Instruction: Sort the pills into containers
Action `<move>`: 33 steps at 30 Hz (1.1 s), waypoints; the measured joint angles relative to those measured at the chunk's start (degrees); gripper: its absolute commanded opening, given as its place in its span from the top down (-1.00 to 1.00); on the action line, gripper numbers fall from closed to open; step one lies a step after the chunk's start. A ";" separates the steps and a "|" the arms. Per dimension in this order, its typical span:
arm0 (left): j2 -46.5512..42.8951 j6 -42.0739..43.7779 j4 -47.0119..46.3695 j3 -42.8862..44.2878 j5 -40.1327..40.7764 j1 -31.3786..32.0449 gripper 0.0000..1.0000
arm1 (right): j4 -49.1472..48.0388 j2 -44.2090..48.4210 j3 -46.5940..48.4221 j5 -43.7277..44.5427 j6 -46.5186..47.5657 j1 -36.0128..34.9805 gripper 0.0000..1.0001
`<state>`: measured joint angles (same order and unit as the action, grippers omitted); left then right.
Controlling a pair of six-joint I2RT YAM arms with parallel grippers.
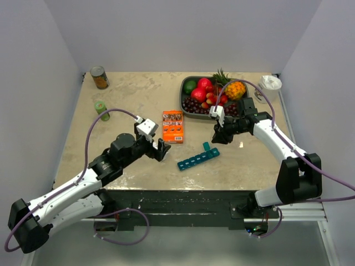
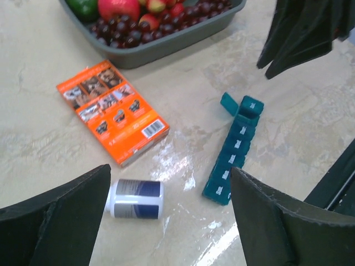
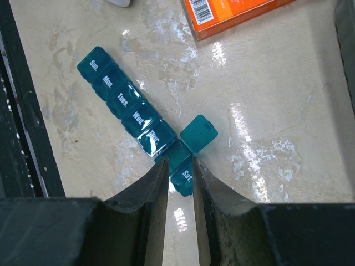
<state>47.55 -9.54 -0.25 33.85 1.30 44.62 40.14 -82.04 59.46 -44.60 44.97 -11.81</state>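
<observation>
The containers [image 1: 198, 158] are one teal strip of day-marked compartments lying on the table, also seen in the left wrist view [image 2: 233, 152] and the right wrist view [image 3: 133, 111]. One compartment near the "Sat" end has its lid [image 3: 198, 133] flipped open. My right gripper [image 3: 178, 163] hovers right over that end [image 1: 217, 136], its jaws a narrow gap apart with nothing between them. My left gripper [image 1: 162, 151] stands wide open [image 2: 169, 183] well above the table. A small white bottle [image 2: 136, 198] lies on its side by the left finger. The pills are out of view.
A flat orange box [image 1: 172, 126] lies between the arms, just behind the teal strip. A grey fruit tray [image 1: 186, 102] stands at the back. A can [image 1: 99, 77] and a small green object [image 1: 101, 109] are at the back left, a white cup [image 1: 269, 86] at the back right.
</observation>
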 measured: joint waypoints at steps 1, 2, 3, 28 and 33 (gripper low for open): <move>0.00 -0.90 1.42 0.00 1.20 0.00 -0.83 | 0.00 0.00 0.00 0.00 0.02 0.00 0.45; 0.02 -1.55 2.40 0.00 1.92 -0.07 -0.83 | 0.00 0.00 0.00 0.00 0.04 0.00 0.45; 0.09 -2.32 3.45 0.00 2.58 -0.15 -0.83 | 0.02 0.00 0.00 0.00 0.04 0.00 0.45; 10.60 -29.00 14.53 -0.13 14.40 -0.42 -0.93 | 0.15 0.00 -0.04 0.00 0.09 0.28 0.44; 13.00 -37.16 17.73 1.88 15.96 -0.42 -0.90 | 0.17 0.04 -0.04 0.00 0.09 0.28 0.44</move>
<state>60.55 -46.70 17.47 35.73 17.26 44.21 40.32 -82.00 59.42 -44.60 45.06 -11.53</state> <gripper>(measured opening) 0.957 0.277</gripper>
